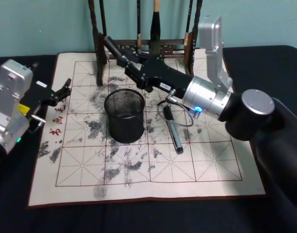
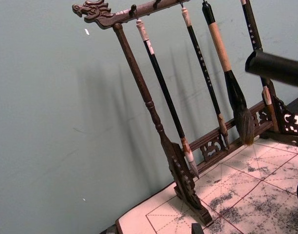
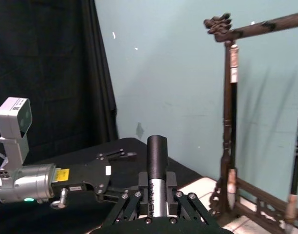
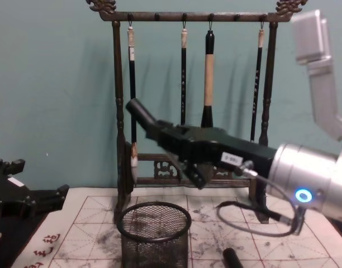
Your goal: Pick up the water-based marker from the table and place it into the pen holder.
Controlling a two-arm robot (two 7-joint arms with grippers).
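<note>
My right gripper [image 1: 126, 60] is shut on the water-based marker [image 1: 111, 46], a black cylinder that sticks out past the fingers and slants up. In the chest view the marker [image 4: 138, 113] hangs in the air above the pen holder [image 4: 154, 254], toward its left rim, with the gripper [image 4: 160, 131] just behind it. The right wrist view shows the marker [image 3: 157, 156] clamped between the two fingers. The pen holder [image 1: 124, 126] is a black mesh cup standing upright on the white mat [image 1: 202, 170] on the black table [image 1: 139, 218]. My left gripper [image 1: 63, 91] rests open and parked at the mat's left edge.
A dark pen [image 1: 173, 132] lies on the mat right of the holder, beside a looped cable [image 1: 180, 119]. The tall wooden brush rack [image 4: 119, 111] with several hanging brushes stands close behind the held marker. The marker's end [image 2: 275, 68] shows beside the rack's brushes.
</note>
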